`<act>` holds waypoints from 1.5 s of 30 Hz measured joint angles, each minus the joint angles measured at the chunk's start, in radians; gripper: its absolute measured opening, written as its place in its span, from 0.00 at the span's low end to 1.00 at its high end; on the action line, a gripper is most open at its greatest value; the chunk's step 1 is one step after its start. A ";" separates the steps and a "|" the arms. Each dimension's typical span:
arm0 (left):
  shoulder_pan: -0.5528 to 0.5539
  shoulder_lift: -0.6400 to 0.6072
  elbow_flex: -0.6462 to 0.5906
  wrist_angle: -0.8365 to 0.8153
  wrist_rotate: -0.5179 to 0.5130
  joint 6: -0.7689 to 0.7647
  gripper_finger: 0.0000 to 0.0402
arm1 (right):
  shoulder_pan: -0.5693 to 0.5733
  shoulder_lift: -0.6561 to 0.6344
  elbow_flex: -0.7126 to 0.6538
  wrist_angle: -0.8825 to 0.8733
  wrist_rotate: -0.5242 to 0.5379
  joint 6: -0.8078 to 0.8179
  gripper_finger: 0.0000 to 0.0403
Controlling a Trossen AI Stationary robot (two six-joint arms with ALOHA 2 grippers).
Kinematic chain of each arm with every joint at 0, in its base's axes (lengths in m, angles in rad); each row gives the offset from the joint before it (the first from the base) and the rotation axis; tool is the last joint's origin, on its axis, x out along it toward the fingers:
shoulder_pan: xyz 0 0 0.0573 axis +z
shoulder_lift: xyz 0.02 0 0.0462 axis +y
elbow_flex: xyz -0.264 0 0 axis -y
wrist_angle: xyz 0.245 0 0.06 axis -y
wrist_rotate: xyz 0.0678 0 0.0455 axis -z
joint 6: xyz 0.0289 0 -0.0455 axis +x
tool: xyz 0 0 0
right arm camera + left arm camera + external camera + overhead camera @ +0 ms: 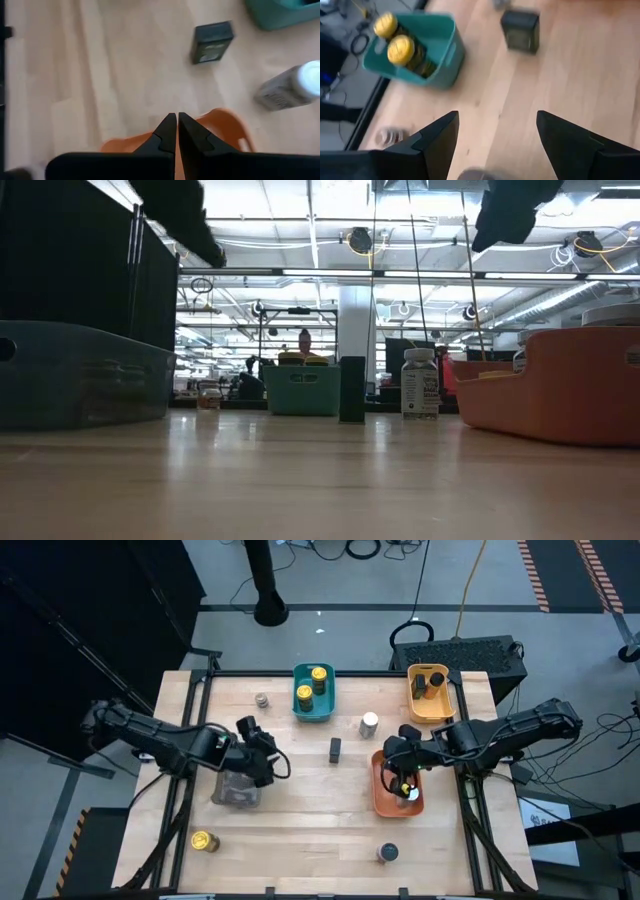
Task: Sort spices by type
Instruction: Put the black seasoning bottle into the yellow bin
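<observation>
Spice jars stand apart on the wooden table: a slim black one (335, 749), a white-topped one (369, 724), a grey-brown-topped one (262, 700), a yellow-topped one (205, 841) and a grey-topped one (387, 853). Two yellow-topped jars (400, 47) stand in the teal tray (312, 708). My left gripper (495, 135) hangs open over the table beside the grey tray (238, 790), with nothing between its fingers. My right gripper (176, 125) is shut and empty above the orange tray (380, 795), which holds a white-topped jar (405, 795).
A yellow tray (432, 708) at the far right holds more jars. The low view shows the grey tray (80, 375) at the left, the orange tray (560, 385) at the right and jars and the teal tray between them. A black case lies beyond the table's far right corner.
</observation>
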 joint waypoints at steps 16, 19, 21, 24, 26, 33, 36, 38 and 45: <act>0.266 0.000 0.000 -0.185 0.234 0.023 0.68 | 0.000 0.000 0.000 0.062 0.196 -0.089 0.00; 0.265 0.000 0.000 -0.220 0.336 -0.011 0.68 | 0.000 0.000 0.000 0.070 0.230 -0.078 0.00; 0.249 0.000 0.000 -0.285 0.469 -0.092 0.68 | 0.000 0.000 0.000 0.067 0.237 -0.078 0.00; 0.187 0.000 0.000 -0.401 0.649 -0.268 0.68 | 0.000 0.000 0.000 0.066 0.240 -0.082 0.00; 0.122 0.000 0.000 -0.458 0.726 -0.360 0.68 | 0.000 0.004 0.000 0.071 0.243 -0.089 0.00; -0.117 0.000 0.036 -0.478 0.863 -0.607 0.68 | 0.000 0.030 0.000 0.092 0.265 -0.124 0.00; -0.196 0.000 0.062 -0.443 0.839 -0.694 0.68 | 0.000 0.041 0.000 0.110 0.265 -0.131 0.00; -0.242 0.000 0.074 -0.441 0.790 -0.745 0.68 | 0.000 0.043 0.000 0.110 0.249 -0.133 0.00; -0.344 0.000 0.075 -0.353 0.623 -0.791 0.68 | 0.071 0.042 0.000 0.155 0.071 -0.141 0.00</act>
